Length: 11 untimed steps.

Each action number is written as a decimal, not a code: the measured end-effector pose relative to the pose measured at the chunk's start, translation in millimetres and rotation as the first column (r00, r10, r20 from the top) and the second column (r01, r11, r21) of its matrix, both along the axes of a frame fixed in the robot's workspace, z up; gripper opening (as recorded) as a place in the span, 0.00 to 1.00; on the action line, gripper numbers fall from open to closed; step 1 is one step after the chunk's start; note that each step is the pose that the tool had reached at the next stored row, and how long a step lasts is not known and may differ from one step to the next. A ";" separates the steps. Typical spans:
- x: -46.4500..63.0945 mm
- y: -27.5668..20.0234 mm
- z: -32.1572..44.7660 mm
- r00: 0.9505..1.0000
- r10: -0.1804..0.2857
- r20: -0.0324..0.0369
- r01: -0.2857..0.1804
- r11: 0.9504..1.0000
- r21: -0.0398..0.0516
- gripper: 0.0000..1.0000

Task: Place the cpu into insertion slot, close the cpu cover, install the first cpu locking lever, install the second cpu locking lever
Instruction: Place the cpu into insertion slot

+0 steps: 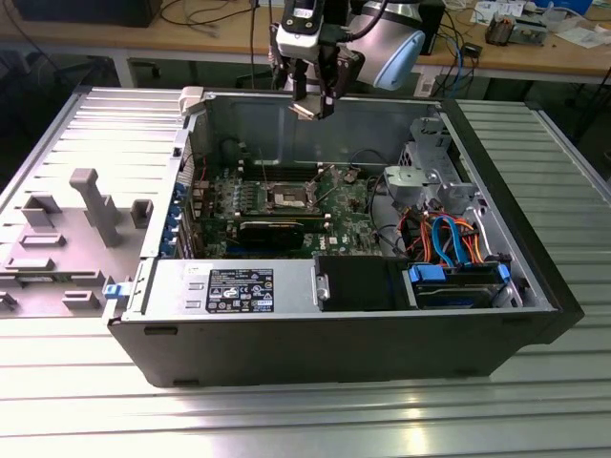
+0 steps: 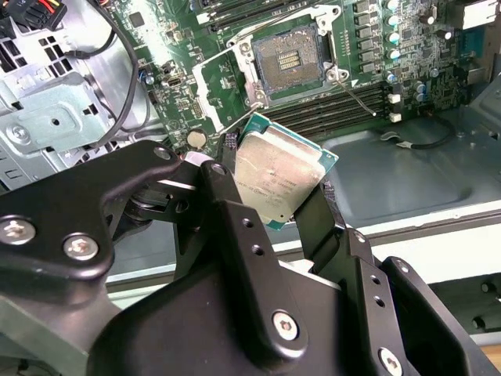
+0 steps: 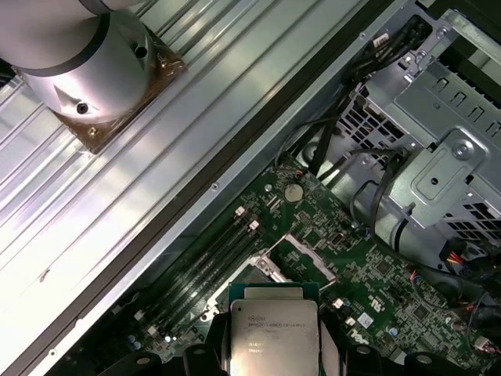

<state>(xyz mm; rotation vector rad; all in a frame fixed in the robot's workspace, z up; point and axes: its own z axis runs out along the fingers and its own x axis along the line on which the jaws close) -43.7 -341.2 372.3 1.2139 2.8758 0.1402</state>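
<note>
- 1 grey moulded fixture on the slatted table, at the exterior view's left, just beside the case.
- 1 open computer case, with 1 labelled power-supply box along its near wall.
- 1 green board inside the case, carrying 1 insertion slot with its dark centre exposed.
- 1 cpu cover stands open, tilted up just beside the slot.
- 1 gripper hangs above the case's far wall, slightly toward the exterior view's right of the slot. Its 2 black fingers pinch 1 cpu by opposite edges.
- The cpu is tilted, silvery top visible in both wrist views, in the air and well apart from the slot.
- 1 grey drive cage at the exterior view's right, with a bundle of orange and blue cables just below it; cable count unclear.
</note>
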 end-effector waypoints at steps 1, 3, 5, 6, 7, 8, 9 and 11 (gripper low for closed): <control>0.0 0.0 0.0 1.000 0.000 0.000 0.000 1.000 0.000 0.55; -0.2 0.0 0.0 1.000 -0.002 0.000 0.002 1.000 0.000 0.55; -1.0 0.0 0.0 1.000 -0.004 0.000 0.004 1.000 0.000 0.55; -1.1 0.0 0.0 1.000 -0.004 0.000 0.004 1.000 0.000 0.55; -1.7 0.0 0.0 1.000 -0.005 0.000 0.005 1.000 0.000 0.55; -2.5 0.0 0.0 1.000 -0.007 0.000 0.007 1.000 0.000 0.55; -3.3 0.0 0.0 1.000 -0.009 0.000 0.009 1.000 0.000 0.55; -5.0 0.0 0.0 1.000 -0.012 0.000 0.012 1.000 0.000 0.55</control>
